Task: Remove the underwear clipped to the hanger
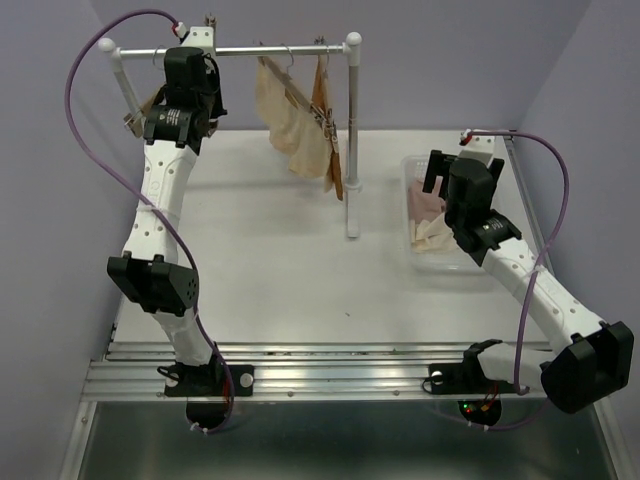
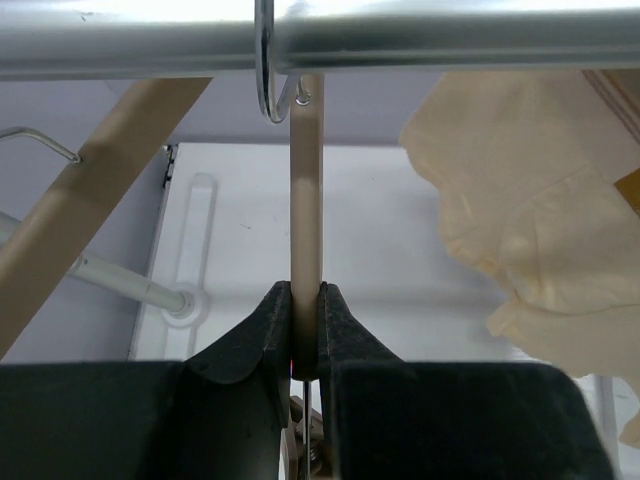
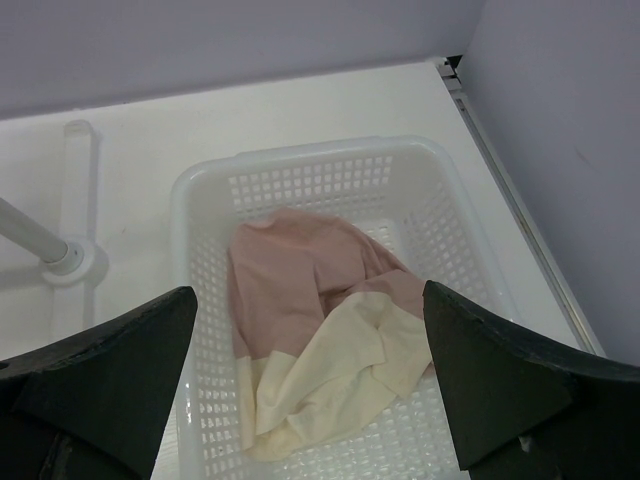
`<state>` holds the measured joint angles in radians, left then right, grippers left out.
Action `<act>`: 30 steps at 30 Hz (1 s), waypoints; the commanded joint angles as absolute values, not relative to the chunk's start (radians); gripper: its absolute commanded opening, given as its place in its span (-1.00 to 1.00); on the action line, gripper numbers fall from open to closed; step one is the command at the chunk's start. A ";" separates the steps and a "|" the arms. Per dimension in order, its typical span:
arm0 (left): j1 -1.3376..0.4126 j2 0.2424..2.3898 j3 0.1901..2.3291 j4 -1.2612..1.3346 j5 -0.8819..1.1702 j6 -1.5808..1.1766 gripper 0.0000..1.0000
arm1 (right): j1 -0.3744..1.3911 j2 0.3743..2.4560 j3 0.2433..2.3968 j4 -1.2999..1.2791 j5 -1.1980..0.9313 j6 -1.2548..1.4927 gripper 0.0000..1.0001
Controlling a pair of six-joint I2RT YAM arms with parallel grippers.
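My left gripper (image 2: pixel 305 300) is up at the left end of the metal rail (image 2: pixel 450 40), shut on the thin beige bar of a wooden hanger (image 2: pixel 306 190) that hangs there by its wire hook. A cream underwear (image 2: pixel 520 210) hangs to its right, clipped to another hanger (image 1: pixel 290 125), with a brown-orange piece (image 1: pixel 335 160) edge-on beside it. My right gripper (image 3: pixel 310 300) stands wide open above the white basket (image 3: pixel 420 190). In the basket lie a pale pink underwear (image 3: pixel 290 280) and a cream cloth (image 3: pixel 340 370).
The rack's right post (image 1: pixel 352 140) stands mid-table on a round foot. Another bare wooden hanger (image 2: pixel 90 190) slants at the left of the left wrist view. The basket (image 1: pixel 412 170) sits at the table's right side, near the purple wall.
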<state>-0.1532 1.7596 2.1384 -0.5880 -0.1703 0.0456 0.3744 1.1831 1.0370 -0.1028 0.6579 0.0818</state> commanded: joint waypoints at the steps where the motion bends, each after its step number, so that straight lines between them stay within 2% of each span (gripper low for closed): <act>1: -0.107 1.763 2.189 -0.584 -0.160 0.057 -1.00 | 0.377 1.178 1.043 -0.046 0.675 0.064 1.00; 4: -0.100 1.755 2.169 -0.606 -0.157 0.023 -1.00 | 0.377 1.178 1.043 -0.046 0.666 0.067 1.00; 7: -0.100 1.707 2.082 -0.574 -0.146 0.006 -0.73 | 0.377 1.177 1.046 -0.046 0.646 0.068 1.00; 8: -0.100 1.695 2.063 -0.568 -0.134 0.006 -0.70 | 0.377 1.174 1.046 -0.046 0.632 0.067 1.00; 11: -0.100 1.643 2.008 -0.555 -0.120 -0.017 -0.24 | 0.377 1.164 1.043 -0.046 0.586 0.066 1.00; 12: -0.100 1.635 1.994 -0.555 -0.118 -0.023 0.06 | 0.377 1.157 1.043 -0.040 0.571 0.061 1.00; 14: -0.100 1.606 1.977 -0.558 -0.115 -0.037 0.30 | 0.377 1.141 1.037 -0.031 0.501 0.046 1.00; 16: -0.100 1.583 1.962 -0.548 -0.091 -0.046 0.46 | 0.377 1.128 1.032 -0.023 0.454 0.038 1.00; 17: -0.100 1.553 1.953 -0.543 -0.078 -0.061 0.79 | 0.377 1.120 1.026 -0.020 0.409 0.035 1.00; 18: -0.100 1.537 1.930 -0.528 -0.065 -0.069 0.98 | 0.377 1.105 1.026 -0.011 0.382 0.034 1.00; 22: -0.100 1.441 1.850 -0.476 -0.022 -0.138 0.98 | 0.377 1.075 1.017 -0.011 0.293 0.037 1.00; 30: -0.162 1.299 1.802 -0.440 -0.026 -0.293 0.98 | 0.377 1.058 0.999 -0.011 0.362 0.071 1.00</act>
